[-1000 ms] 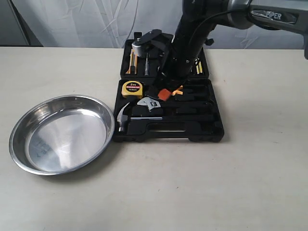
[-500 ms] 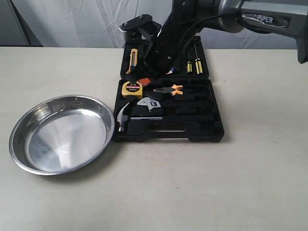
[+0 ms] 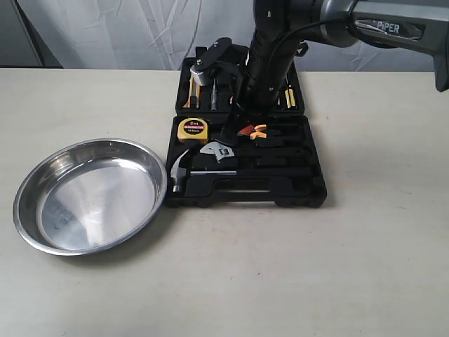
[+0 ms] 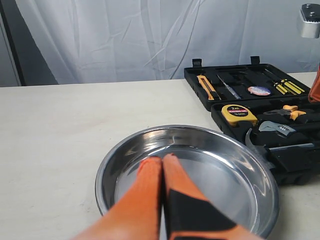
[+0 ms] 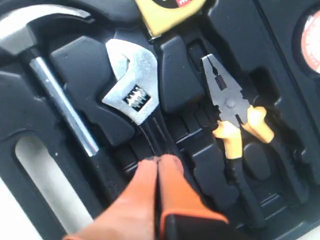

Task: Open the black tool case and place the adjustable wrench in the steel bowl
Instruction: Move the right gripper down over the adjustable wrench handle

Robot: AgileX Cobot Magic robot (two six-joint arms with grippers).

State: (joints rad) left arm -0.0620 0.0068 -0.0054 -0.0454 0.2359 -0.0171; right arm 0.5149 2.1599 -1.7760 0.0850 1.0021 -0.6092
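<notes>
Closed hand (image 5: 157, 162) over adjustable wrench (image 5: 131, 90)

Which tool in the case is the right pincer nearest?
The adjustable wrench: the right pincer tips sit over its black handle, between the hammer and pliers.

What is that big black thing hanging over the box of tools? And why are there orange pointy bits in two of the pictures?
The black thing is a robot arm. This robot has two arms, and each one ends in a gripper with two orange fingers, like a pincer. One picture comes from a camera that watches the whole table. The other two come from little cameras on the robot's wrists, so the orange fingers look very close.

On the table are a shiny steel bowl with nothing in it and an open black tool case. In the case lie a hammer, pliers, a yellow tape measure and the adjustable wrench.

The right gripper is shut and is right by the wrench's black handle. The left gripper is shut too and points toward the bowl. Neither is holding anything.
</notes>
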